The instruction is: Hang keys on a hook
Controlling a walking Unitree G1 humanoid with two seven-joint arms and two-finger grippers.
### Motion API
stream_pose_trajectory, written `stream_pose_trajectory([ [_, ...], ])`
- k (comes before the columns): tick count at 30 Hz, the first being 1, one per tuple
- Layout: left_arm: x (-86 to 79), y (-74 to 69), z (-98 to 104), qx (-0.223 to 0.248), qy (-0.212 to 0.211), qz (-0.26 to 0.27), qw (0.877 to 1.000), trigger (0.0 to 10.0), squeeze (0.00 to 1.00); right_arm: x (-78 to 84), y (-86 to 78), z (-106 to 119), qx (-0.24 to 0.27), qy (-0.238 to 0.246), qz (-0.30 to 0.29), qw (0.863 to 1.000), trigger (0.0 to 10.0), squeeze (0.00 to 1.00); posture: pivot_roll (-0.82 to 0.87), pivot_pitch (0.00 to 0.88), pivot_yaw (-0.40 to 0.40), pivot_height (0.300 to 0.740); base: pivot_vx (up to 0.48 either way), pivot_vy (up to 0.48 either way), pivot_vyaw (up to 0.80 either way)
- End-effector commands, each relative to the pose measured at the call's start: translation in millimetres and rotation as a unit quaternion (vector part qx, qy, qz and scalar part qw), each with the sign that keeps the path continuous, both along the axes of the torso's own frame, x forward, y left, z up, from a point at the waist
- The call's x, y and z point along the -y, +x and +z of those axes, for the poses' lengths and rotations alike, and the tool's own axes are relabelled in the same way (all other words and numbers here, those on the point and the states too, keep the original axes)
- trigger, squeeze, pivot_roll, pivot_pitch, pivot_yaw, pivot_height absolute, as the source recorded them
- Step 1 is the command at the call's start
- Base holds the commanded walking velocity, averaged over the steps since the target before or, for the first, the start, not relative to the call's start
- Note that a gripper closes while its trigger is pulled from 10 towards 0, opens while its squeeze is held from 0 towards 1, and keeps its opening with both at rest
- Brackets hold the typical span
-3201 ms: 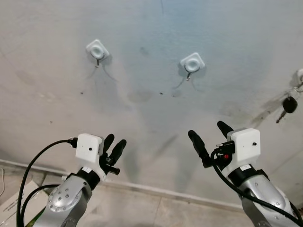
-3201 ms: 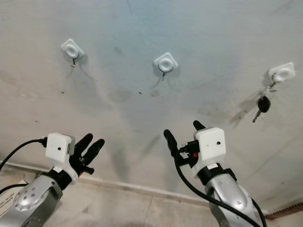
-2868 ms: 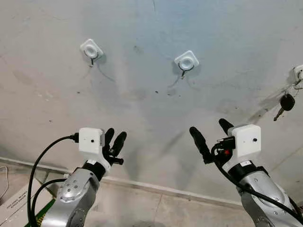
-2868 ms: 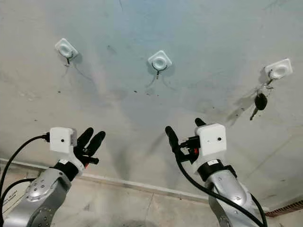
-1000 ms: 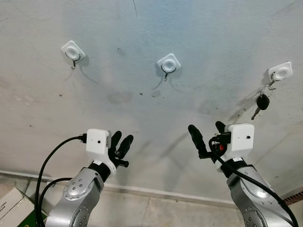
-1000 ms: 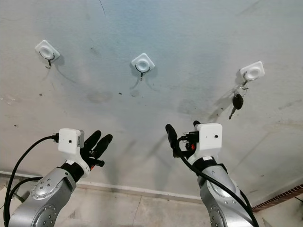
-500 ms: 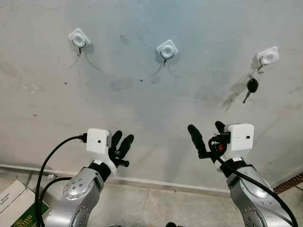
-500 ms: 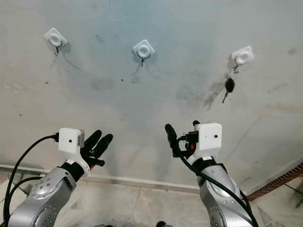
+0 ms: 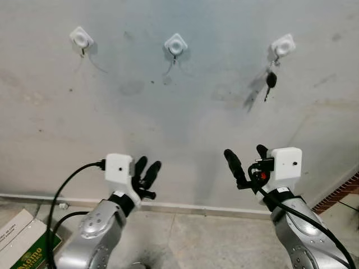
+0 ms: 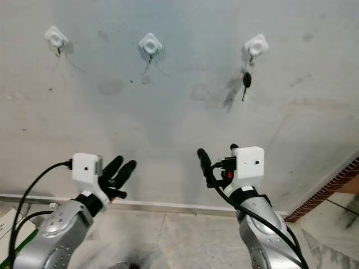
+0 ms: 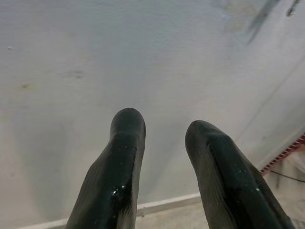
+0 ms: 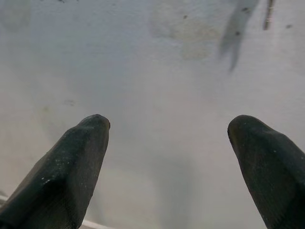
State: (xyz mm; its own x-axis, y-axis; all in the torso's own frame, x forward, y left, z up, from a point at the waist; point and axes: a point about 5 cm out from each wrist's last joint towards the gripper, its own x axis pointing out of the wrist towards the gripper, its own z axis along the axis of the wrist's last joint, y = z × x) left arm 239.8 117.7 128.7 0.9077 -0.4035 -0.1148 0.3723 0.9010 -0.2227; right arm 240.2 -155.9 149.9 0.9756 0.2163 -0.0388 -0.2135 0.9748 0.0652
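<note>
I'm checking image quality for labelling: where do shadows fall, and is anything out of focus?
Left eye view: sharp; the keys on the right hook cast a dark slanted shadow on the wall, down to their left. Right wrist view: the fingertips loom soft, the shadow streak blurred. Left wrist view: the fingers show glossy highlights.

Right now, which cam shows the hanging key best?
Left eye view: the key hangs whole below the rightmost hook, its shadow alongside. Right eye view shows the same, equally clear. Right wrist view catches just a sliver at the frame edge, with the shadow; left wrist view likewise, too little to judge.
</note>
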Motion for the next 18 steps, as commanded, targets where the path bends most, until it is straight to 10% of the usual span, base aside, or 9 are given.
stream_pose_trajectory([
  [1, -5.6, -1.7, -1.6, -0.003, 0.008, 0.005, 1.000, 10.0, 0.00, -4.2, -0.5, 0.7, 0.003, 0.004, 0.006, 1.000, 10.0, 0.00, -0.06, 0.077, -0.007, 0.740, -0.281, 0.000, 0.00],
  [18, -5.0, -1.2, -1.5, -0.004, 0.006, 0.003, 1.000, 10.0, 0.00, -3.7, 0.5, -0.1, 0.001, 0.002, 0.008, 1.000, 10.0, 0.00, -0.06, 0.083, -0.006, 0.740, -0.279, 0.000, 0.00],
])
